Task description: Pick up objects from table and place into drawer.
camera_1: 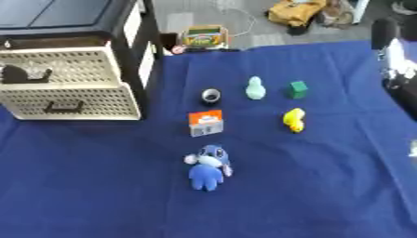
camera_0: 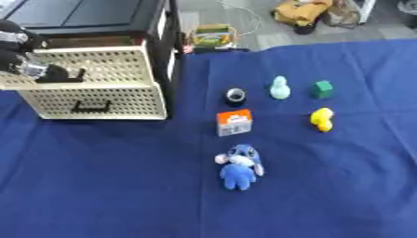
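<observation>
Nearest, the blue plush toy [camera_0: 238, 168] lies untouched on the blue cloth [camera_0: 97, 186]; farther off, the left hand [camera_0: 36, 69] curls on the upper drawer handle [camera_0: 65, 76], likely pulling it open; right-hand fingers: cannot tell.

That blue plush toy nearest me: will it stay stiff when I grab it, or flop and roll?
The blue plush toy looks soft and stuffed, so it will probably squash and sag rather than stay stiff. It lies flat on the blue cloth, with limbs spread, so rolling seems unlikely. It is probably light for its size and not fragile.
</observation>
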Action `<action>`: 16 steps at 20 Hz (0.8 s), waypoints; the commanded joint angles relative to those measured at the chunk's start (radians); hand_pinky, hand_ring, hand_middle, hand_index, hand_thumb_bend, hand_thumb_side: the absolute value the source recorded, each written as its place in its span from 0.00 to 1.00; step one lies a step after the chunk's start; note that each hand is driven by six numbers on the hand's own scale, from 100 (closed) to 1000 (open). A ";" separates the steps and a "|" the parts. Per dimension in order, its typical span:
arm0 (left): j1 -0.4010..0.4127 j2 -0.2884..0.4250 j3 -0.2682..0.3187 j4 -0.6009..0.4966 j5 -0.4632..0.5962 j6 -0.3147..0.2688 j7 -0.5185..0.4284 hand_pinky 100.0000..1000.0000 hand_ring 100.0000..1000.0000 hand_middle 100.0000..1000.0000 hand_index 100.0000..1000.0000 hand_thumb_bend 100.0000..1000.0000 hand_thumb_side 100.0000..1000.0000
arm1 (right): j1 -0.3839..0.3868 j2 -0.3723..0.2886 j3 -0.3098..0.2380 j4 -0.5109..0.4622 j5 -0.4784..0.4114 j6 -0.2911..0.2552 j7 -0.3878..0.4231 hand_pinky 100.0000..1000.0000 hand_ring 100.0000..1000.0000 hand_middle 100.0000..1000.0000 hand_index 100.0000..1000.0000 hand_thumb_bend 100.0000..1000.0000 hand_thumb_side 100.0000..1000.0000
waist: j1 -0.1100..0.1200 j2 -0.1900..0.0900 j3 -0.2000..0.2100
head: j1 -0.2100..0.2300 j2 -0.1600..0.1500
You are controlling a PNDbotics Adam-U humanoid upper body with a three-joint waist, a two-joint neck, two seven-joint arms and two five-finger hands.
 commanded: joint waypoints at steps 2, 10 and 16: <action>-0.018 0.017 0.012 0.010 -0.009 -0.013 -0.002 0.00 0.00 0.00 0.90 0.59 0.96 | -0.007 -0.020 -0.006 -0.017 0.007 0.002 -0.001 0.58 0.53 0.40 0.72 0.39 0.75 | -0.003 -0.015 -0.001 | 0.006 -0.013; -0.036 0.033 0.066 -0.059 -0.055 0.007 -0.002 0.00 0.00 0.00 0.95 0.54 0.97 | -0.005 -0.019 -0.008 -0.017 0.006 0.001 0.001 0.58 0.53 0.40 0.71 0.39 0.76 | -0.006 -0.018 0.002 | 0.007 -0.010; -0.042 0.049 0.098 -0.114 -0.012 0.028 -0.002 0.00 0.00 0.00 0.93 0.50 0.97 | -0.003 -0.018 -0.009 -0.017 0.005 0.002 0.002 0.58 0.53 0.40 0.71 0.39 0.76 | -0.006 -0.025 0.008 | 0.008 -0.006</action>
